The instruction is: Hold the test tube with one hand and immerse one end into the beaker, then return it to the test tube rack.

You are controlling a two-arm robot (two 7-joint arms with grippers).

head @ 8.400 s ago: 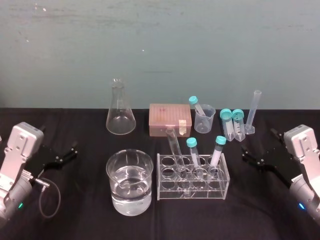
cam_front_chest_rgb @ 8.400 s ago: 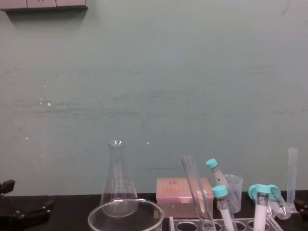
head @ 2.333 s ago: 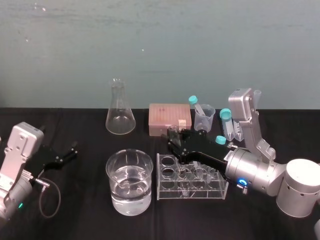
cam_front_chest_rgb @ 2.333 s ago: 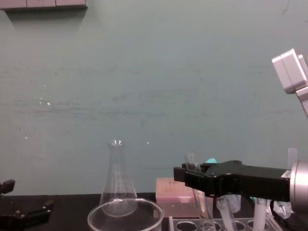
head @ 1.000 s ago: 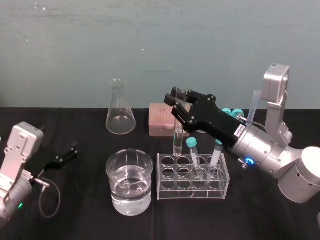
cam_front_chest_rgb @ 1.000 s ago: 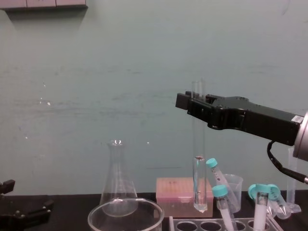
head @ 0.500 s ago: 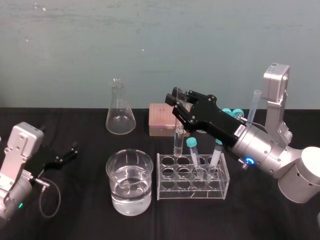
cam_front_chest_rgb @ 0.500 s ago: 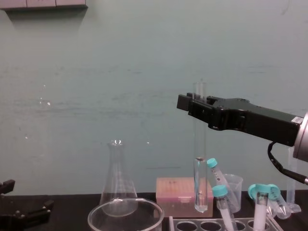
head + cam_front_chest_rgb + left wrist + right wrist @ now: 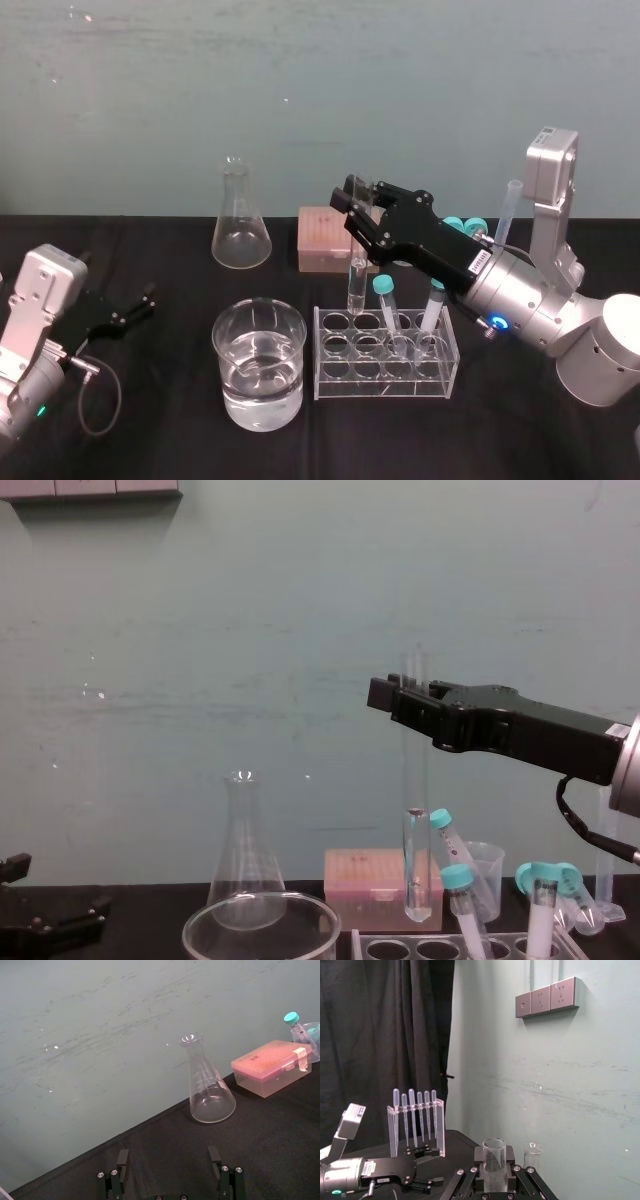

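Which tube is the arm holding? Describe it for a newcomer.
Start at the clear rack on the black table. Just above its left end, the right gripper holds a test tube upright. Unlike the turquoise-capped white tubes beside it, it is clear glass, uncapped and longer.

Right gripper (image 9: 494, 1172) at bottom centre of frame, black fingers (image 9: 481, 1156) pressed on either side of test tube (image 9: 494, 1144), its open rimmed mouth toward camera. Second glass rim (image 9: 532, 1148) just right of it, farther off. Pipette stand (image 9: 415, 1125) with row of pipettes at centre left. Left gripper (image 9: 417, 1183) at lower left. Black curtain (image 9: 380, 1025) over left half; teal wall (image 9: 560, 1075) on right, pink-mauve socket panel (image 9: 547, 997) at upper right.
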